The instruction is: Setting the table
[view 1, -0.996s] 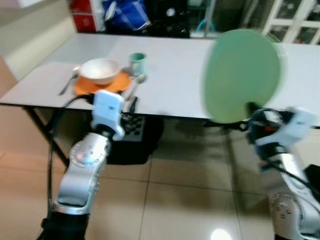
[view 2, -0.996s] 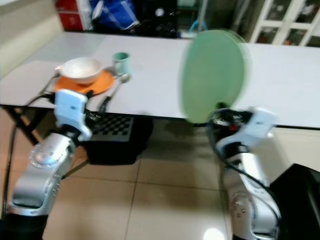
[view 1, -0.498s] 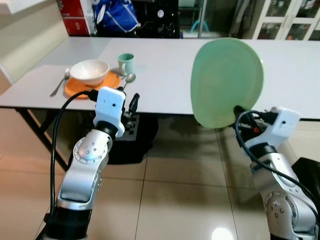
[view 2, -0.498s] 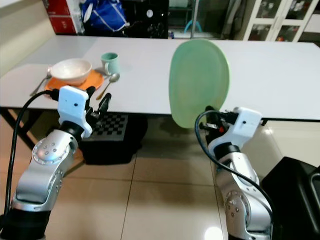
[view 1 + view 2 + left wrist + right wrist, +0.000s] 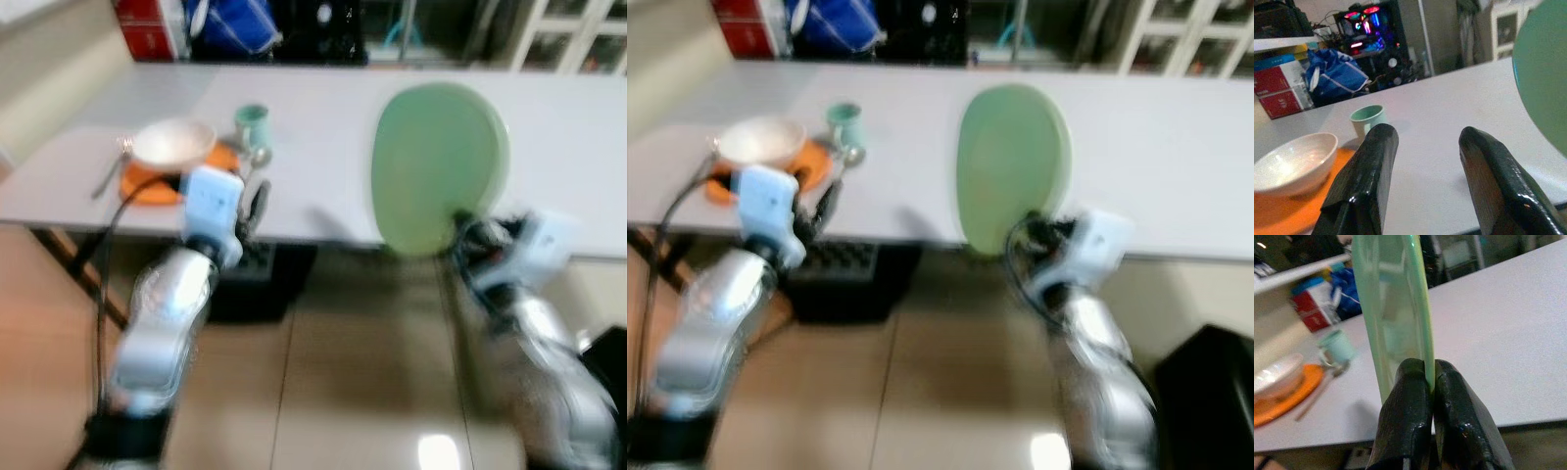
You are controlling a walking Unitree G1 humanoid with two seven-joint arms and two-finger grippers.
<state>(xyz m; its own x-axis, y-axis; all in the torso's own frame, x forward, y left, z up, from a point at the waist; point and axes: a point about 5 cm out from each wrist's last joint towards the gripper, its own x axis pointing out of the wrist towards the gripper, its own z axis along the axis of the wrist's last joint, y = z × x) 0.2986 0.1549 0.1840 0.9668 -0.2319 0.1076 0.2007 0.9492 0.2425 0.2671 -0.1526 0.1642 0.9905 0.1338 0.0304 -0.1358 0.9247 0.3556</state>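
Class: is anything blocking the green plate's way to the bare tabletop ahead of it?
Nothing visible does. The right gripper holds the green plate upright before the table; bowl and cup sit off left.

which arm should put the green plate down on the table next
Right. The right tool is already clamped on the green plate, holding it upright on its edge at the white table. The left tool is open with nothing in it.

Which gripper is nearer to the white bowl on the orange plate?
Left. The left gripper hangs open at the table's near edge, just short of the white bowl on the orange plate. The right gripper grips the green plate farther right.
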